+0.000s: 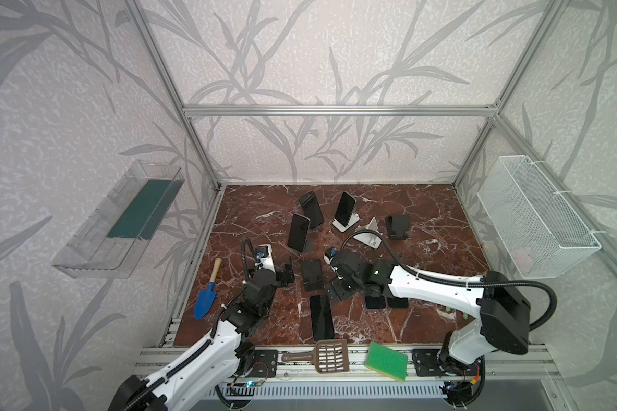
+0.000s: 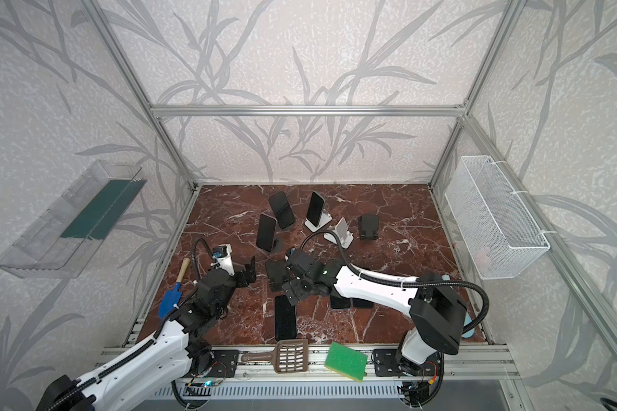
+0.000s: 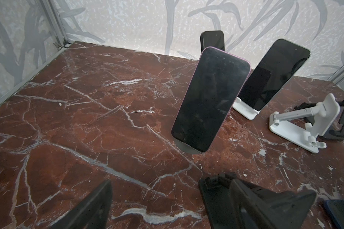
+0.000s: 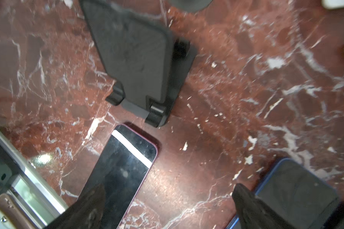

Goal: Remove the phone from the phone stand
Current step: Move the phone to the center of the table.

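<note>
Both claws spread, neither holding anything

The left claw (image 1: 288, 272), fingers wide apart, hangs just left of an empty black stand (image 1: 312, 272). The right claw (image 4: 169, 186), equally wide, sits just right of it. A pink-edged phone (image 1: 321, 316) lies flat, screen up, on the bench (image 1: 424, 277) just near of that stand. Farther back, a purple-edged phone (image 1: 299, 233) leans on a dark stand.

The tabletop (image 1: 424, 284) looks like polished marble, the phone (image 4: 127, 168) glossy glass, the stand (image 4: 139, 59) matt black plastic.
</note>
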You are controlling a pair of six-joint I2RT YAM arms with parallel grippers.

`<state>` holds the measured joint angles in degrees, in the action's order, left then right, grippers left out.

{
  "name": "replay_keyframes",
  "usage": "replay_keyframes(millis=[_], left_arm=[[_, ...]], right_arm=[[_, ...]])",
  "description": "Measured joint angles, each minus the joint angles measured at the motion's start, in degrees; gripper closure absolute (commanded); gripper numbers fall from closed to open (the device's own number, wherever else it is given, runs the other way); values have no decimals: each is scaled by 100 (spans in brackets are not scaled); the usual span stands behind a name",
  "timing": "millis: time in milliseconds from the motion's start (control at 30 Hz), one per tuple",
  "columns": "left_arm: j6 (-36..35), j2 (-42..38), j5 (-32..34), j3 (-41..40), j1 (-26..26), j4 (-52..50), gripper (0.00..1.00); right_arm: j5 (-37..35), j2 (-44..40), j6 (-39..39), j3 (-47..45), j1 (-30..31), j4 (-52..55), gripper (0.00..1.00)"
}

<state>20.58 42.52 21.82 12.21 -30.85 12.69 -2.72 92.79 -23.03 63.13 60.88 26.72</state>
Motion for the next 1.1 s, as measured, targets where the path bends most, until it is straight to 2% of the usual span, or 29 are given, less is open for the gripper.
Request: replay_keyframes(millis=[233,600,1100], left_arm=[[-116,-179,155,-168,0,184,6],[-240,-575,214,-413,17,232,6],[-240,-1290,219,-599,22,83,6]], right_arm=[[243,863,-216,385,525,503,0],[492,1727,-551,1163,793,835,1],[-192,2776,-979,2553,1005,2190,0]])
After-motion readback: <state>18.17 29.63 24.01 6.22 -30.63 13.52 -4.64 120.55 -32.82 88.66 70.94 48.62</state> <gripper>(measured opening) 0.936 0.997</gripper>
